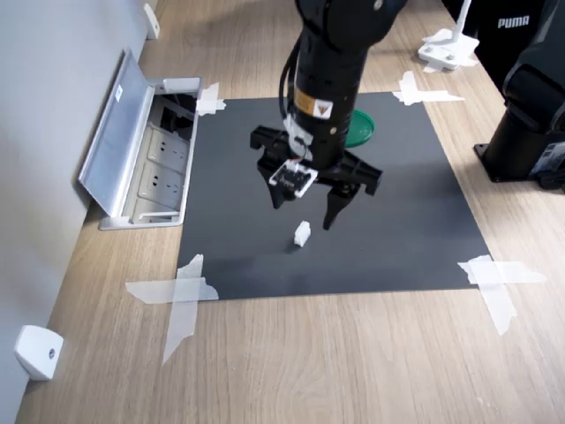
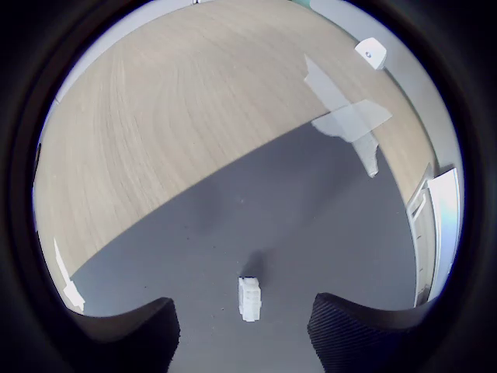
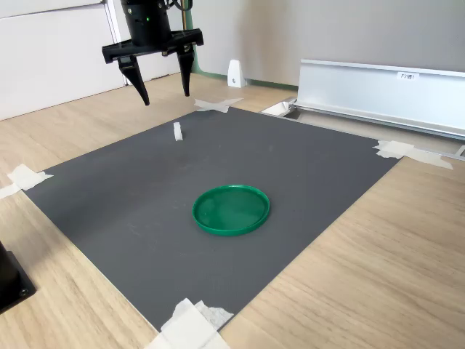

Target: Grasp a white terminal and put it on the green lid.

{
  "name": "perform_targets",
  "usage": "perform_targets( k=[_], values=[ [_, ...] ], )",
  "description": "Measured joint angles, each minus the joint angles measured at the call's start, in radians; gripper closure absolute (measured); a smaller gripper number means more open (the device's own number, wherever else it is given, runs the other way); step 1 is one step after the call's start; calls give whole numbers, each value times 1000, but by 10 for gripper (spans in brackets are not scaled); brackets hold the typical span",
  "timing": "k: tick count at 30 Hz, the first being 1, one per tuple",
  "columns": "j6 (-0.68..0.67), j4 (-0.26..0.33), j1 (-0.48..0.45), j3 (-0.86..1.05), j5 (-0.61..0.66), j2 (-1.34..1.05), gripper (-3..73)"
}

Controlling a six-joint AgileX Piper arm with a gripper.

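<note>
I have the end effector [image 1: 306, 210] hanging released above the white terminal [image 1: 302, 232], fingers spread and gripping nothing. The terminal stands on the black mat [image 1: 415, 230], apart from the green lid [image 3: 231, 209], which lies empty nearer the mat's middle in the second exterior view. So I judge nothing is done yet: descent, grasp, carry and placing all remain. The mat is taped at its corners to a wooden table [image 1: 353, 353], with an open socket box [image 1: 150, 159] by the wall
</note>
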Motion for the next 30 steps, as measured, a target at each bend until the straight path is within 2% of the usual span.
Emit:
perform_targets(
  k=[5,13,21,25,30],
  values=[
    [0,-6,0,0,-1,45,-14],
    [4,-65,0,0,-7,93,-14],
    [4,-74,0,0,-30,129,-6],
    [4,-74,0,0,-51,129,30],
    [4,-63,0,0,-52,129,116]
  ],
)
